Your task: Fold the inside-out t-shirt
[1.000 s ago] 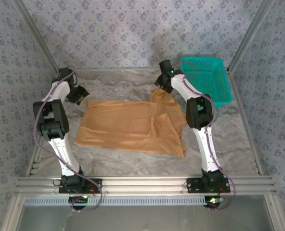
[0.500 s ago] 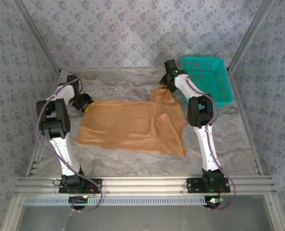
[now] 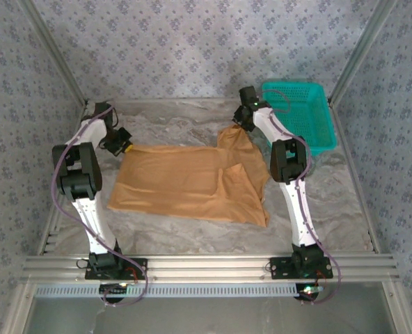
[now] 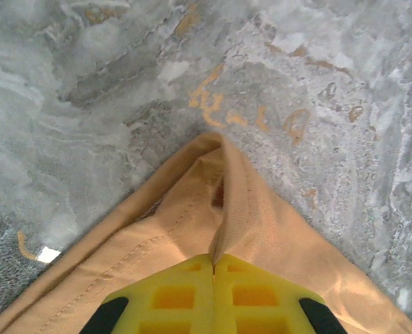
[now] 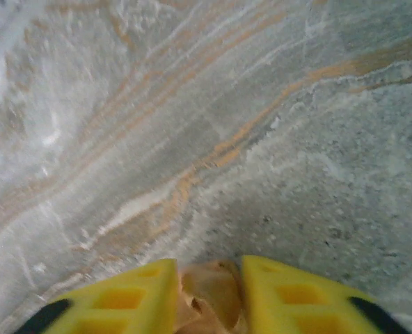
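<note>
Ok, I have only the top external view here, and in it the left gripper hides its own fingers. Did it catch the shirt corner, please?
Observer: Yes. In the left wrist view the left gripper is shut, with a thin fold of the t-shirt corner pinched between its yellow fingers.
Operator: And the right one, at the far side?
Observer: In the right wrist view the right gripper has a bunch of the cloth between its fingers, touching both. They stand wider apart than the left ones.
Operator: Which edge of the shirt is at the left pinch?
Observer: A stitched hem seam runs along the edge beside it.
</note>
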Motion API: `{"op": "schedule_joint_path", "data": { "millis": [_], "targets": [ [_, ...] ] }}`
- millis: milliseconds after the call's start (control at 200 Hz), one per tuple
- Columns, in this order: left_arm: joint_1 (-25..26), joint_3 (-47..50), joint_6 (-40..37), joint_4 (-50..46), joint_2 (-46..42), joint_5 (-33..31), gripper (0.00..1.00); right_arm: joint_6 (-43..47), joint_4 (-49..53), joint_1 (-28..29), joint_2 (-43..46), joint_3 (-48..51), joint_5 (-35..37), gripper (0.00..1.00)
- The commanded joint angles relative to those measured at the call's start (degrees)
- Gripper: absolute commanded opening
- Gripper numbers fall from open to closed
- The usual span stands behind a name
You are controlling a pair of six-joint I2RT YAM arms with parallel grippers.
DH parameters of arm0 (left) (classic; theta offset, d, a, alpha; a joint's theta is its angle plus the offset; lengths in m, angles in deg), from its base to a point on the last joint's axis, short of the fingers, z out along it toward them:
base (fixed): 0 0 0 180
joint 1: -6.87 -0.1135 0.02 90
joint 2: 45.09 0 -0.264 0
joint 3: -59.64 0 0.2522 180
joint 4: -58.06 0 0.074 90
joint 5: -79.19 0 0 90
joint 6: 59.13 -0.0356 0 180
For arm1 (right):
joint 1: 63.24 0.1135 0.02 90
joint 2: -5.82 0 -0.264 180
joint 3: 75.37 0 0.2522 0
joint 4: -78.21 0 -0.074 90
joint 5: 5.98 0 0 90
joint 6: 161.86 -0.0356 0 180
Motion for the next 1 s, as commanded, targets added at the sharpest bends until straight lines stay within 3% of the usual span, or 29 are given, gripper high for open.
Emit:
{"op": "schedule_joint_path", "data": {
  "millis": [0,105,405,819,994],
  "targets": [
    [0.22,-1.69,-0.90,-2.55,0.38,-0.92,0.00,0.42,0.44,-0.18,-1.84,-2.89,-1.22,0.15],
    [0.24,-2.04,-1.20,-3.08,0.30,-1.20,0.00,1.67,1.74,-0.07,-1.08,-4.03,-1.17,0.00],
    [0.39,-4.34,-2.93,-5.69,-2.30,-1.95,0.00,6.47,6.54,0.51,9.54,-2.36,-1.25,0.00],
    [-0.53,0.55,-3.84,-4.75,-7.84,0.02,0.00,10.36,1.58,3.81,44.06,38.75,0.98,0.00],
    [-0.67,3.95,-3.80,-3.82,-11.43,0.67,0.00,10.61,0.91,6.03,56.15,51.65,2.40,0.00]
  ]
}}
